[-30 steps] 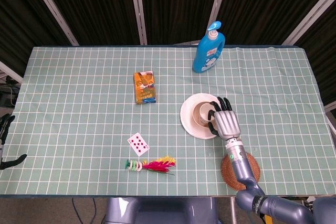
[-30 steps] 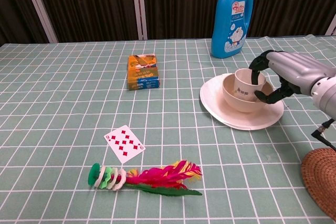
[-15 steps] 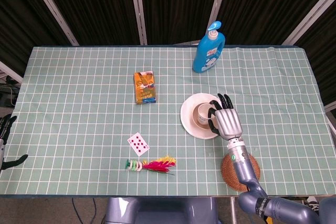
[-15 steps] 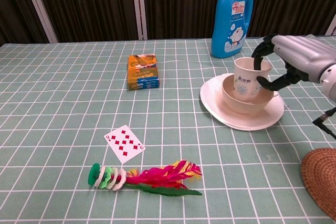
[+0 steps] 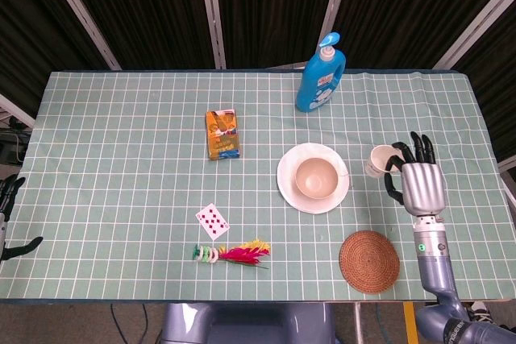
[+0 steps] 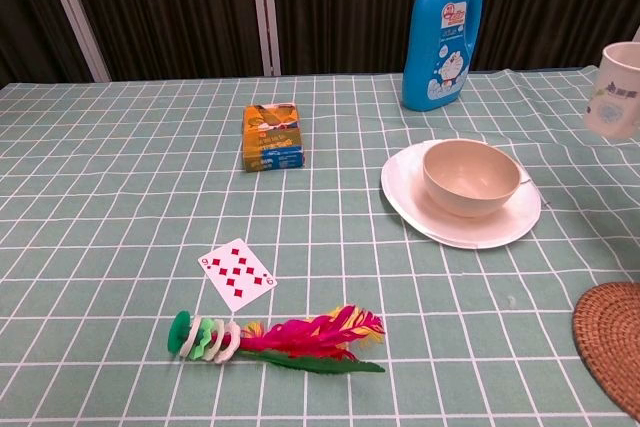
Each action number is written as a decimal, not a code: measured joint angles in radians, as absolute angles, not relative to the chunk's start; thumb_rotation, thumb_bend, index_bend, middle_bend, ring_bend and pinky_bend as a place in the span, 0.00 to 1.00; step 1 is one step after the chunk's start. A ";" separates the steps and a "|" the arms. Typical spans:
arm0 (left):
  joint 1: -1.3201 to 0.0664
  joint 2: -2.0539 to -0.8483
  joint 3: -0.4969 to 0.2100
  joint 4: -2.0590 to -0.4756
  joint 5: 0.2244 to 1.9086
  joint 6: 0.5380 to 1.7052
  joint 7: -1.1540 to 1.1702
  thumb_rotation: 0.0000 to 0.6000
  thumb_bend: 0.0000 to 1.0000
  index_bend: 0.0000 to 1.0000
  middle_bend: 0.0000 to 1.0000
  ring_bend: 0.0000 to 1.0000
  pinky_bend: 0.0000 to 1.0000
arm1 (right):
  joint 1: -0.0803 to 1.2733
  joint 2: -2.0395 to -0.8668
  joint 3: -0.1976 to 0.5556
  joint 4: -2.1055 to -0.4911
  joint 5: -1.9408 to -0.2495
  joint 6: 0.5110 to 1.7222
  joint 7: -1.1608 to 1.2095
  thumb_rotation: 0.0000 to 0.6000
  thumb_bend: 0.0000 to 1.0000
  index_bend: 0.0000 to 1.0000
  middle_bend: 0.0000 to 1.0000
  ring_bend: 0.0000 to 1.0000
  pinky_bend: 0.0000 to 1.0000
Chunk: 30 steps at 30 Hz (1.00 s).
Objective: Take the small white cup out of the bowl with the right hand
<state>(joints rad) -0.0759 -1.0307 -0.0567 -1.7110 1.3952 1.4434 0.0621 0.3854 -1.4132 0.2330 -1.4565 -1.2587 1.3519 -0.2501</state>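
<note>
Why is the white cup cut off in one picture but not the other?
In the chest view the small white cup sits at the right edge of the frame, so part of it is cropped and the robot hand holding it falls outside. The head view looks down from higher, so it shows the whole cup and the right robot hand gripping it, right of the bowl.

Little here is legible to me. The playing card (image 6: 238, 274) lying face up on the tabletop (image 6: 110, 197) shows red diamond pips and a corner index that looks like a 9. The blue bottle (image 6: 444, 35) carries a label with a cartoon figure and print too small to read. The orange box (image 6: 272, 136) and the small white cup (image 6: 622, 89) bear markings I cannot make out.
</note>
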 measured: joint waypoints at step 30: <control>-0.081 -1.033 -0.056 -1.713 1.388 1.435 0.080 1.00 0.00 0.00 0.00 0.00 0.00 | 0.344 -1.508 0.177 -1.236 -1.166 1.198 -0.177 1.00 0.28 0.61 0.12 0.00 0.00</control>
